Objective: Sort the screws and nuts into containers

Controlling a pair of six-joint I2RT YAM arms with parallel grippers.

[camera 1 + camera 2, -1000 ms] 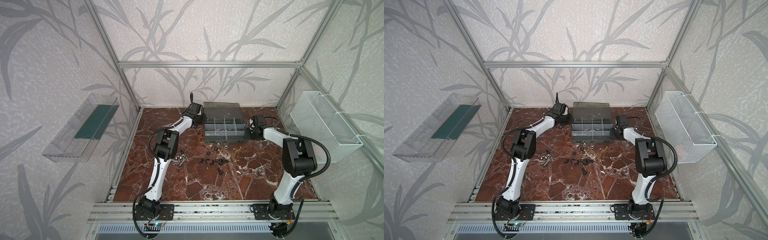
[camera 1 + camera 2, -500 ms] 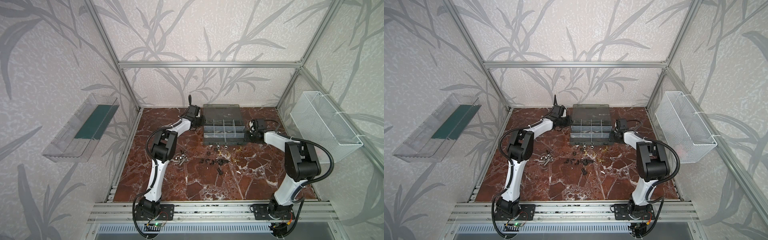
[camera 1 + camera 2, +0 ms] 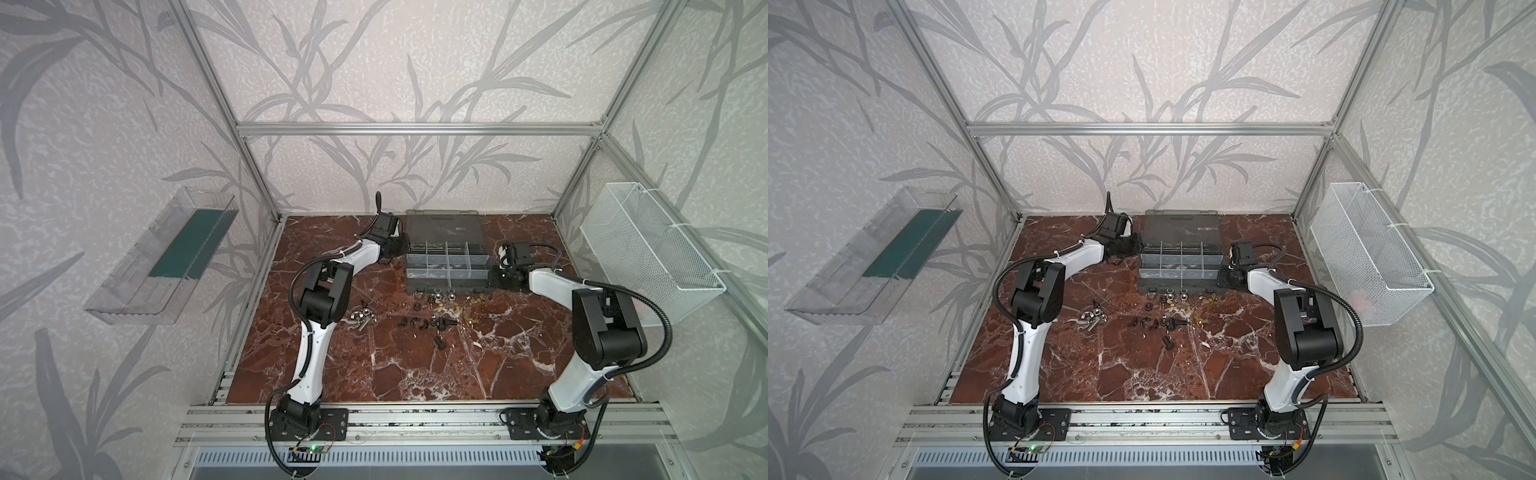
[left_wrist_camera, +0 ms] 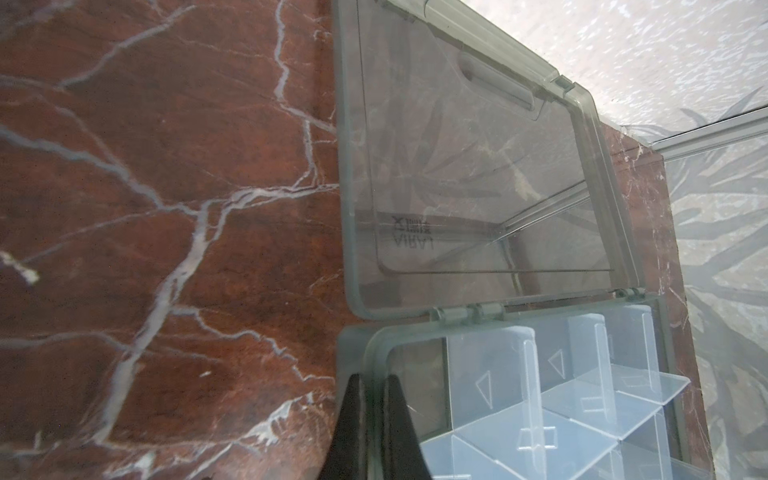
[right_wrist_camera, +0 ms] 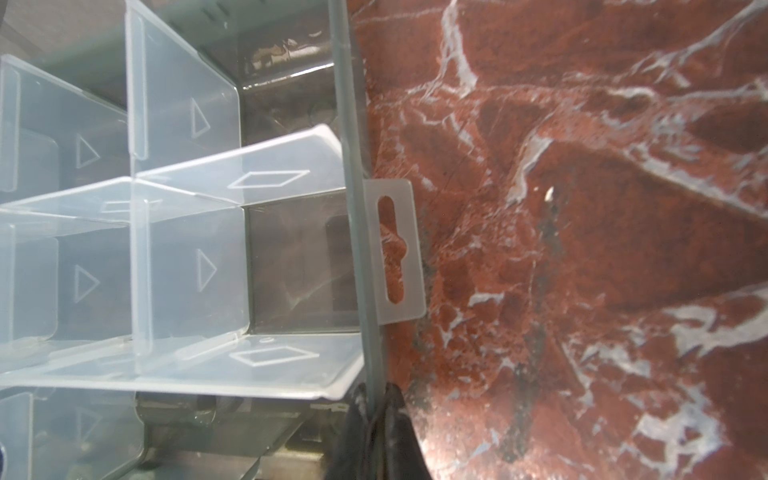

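Note:
The dark grey organiser case [image 3: 446, 286] stands open at the back middle of the marble floor, its smoky lid [image 3: 442, 226] lying flat behind it. Its containers [image 3: 434, 261] are parted by clear dividers [image 4: 528, 386]; those that show hold nothing. My left gripper [image 3: 401, 249] [image 4: 372, 380] is shut on the case's left wall [image 4: 372, 357]. On the opposite wall [image 5: 353, 208] my right gripper [image 3: 492, 276] [image 5: 376, 388] is shut. Loose screws and nuts lie in front of the case: silver ones [image 3: 361, 320], black ones [image 3: 419, 322], brass nuts [image 3: 453, 307].
A clear tray with a green strip [image 3: 166, 257] hangs on the left wall and a white wire-mesh basket [image 3: 648, 245] on the right wall. A clear hang tab [image 5: 395, 249] sticks out from the case's right wall. The metal frame rail [image 3: 415, 409] runs along the front.
The case and both grippers have shifted slightly toward the front of the floor. Both grippers stay shut on its side walls.

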